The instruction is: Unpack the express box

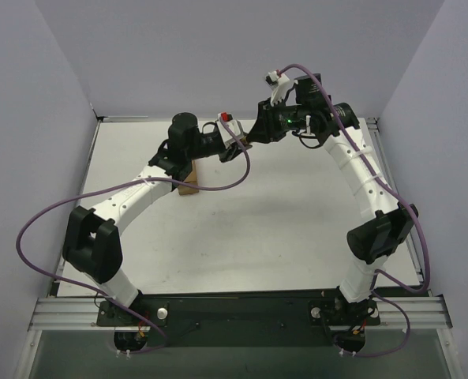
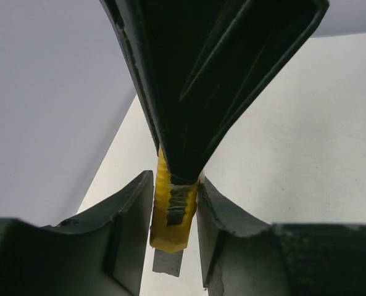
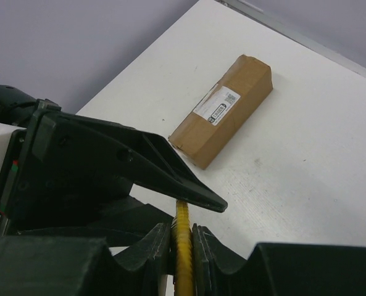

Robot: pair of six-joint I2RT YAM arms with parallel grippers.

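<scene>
The small, elongated brown cardboard express box [image 3: 223,110], with a white label on its top face, lies flat on the white table [image 3: 306,172]. Raised above the box and off to one side, the left gripper [image 2: 173,203] and right gripper [image 3: 183,231] meet. The right is pinched tight and the left is still closing on the yellow utility knife [image 2: 169,216] (its grey blade [image 2: 168,262] pokes out past the left fingers).

White table [image 1: 297,221], brown express box [image 3: 238,92] lying flat on it, white label [image 3: 218,105] facing up.
</scene>
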